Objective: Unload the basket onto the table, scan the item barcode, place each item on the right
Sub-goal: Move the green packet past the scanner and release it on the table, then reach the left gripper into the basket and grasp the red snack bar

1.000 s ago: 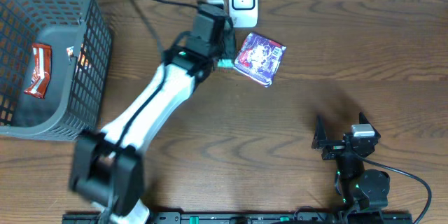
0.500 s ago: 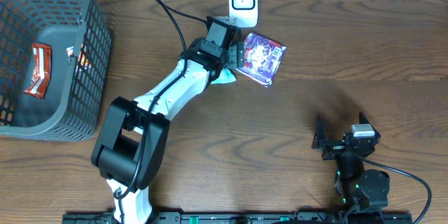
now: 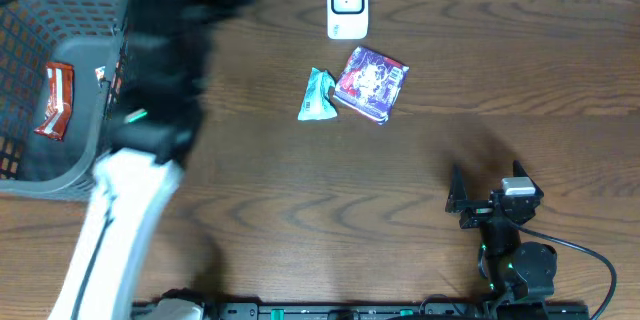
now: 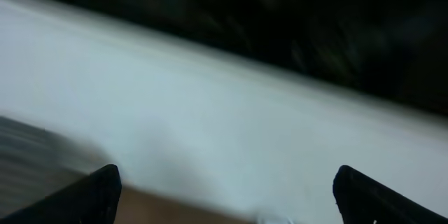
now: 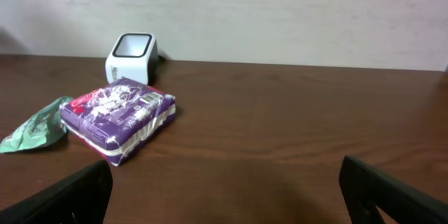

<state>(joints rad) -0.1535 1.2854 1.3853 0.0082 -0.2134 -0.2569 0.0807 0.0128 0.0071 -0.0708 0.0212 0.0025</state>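
A white barcode scanner (image 3: 347,5) (image 5: 131,56) stands at the table's back edge. In front of it a purple packet (image 3: 371,83) (image 5: 119,117) lies flat, and a small green packet (image 3: 319,95) (image 5: 35,133) lies against its left side. My left arm (image 3: 165,70) is a motion-blurred smear over the right side of the basket. My left gripper (image 4: 227,199) is open and holds nothing, and its wrist view is blurred wall and table. My right gripper (image 3: 490,198) (image 5: 224,196) rests open near the front right, facing the packets from a distance.
A grey mesh basket (image 3: 70,175) fills the back left corner, with a red packet (image 3: 55,100) inside it. A black cable (image 3: 580,250) loops from the right gripper out to the right and back to the front edge.
My left gripper opened and let go of the green packet, which now lies beside the purple packet. The left arm then swung fast to the left, over the basket. The right arm stayed still.
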